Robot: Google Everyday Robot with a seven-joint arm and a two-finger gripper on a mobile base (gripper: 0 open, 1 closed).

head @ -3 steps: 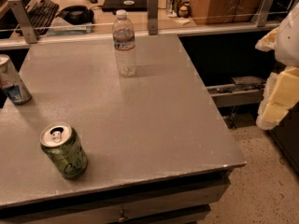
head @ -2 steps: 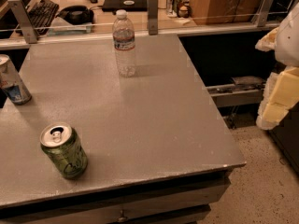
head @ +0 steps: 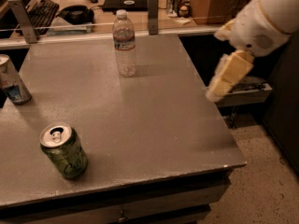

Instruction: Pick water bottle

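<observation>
The water bottle is clear ribbed plastic with a white cap and a white-and-red label. It stands upright at the far middle of the grey table. My gripper, cream-coloured, hangs from the white arm at the right. It is over the table's right edge, well to the right of the bottle and apart from it. It holds nothing that I can see.
A green soda can stands open at the near left. A blue-and-silver can stands at the left edge. A rail with two posts runs behind the table. Past it is a desk with a keyboard.
My arm and gripper have moved left, from beside the table to over its right edge. The bottle and both cans have not moved.
</observation>
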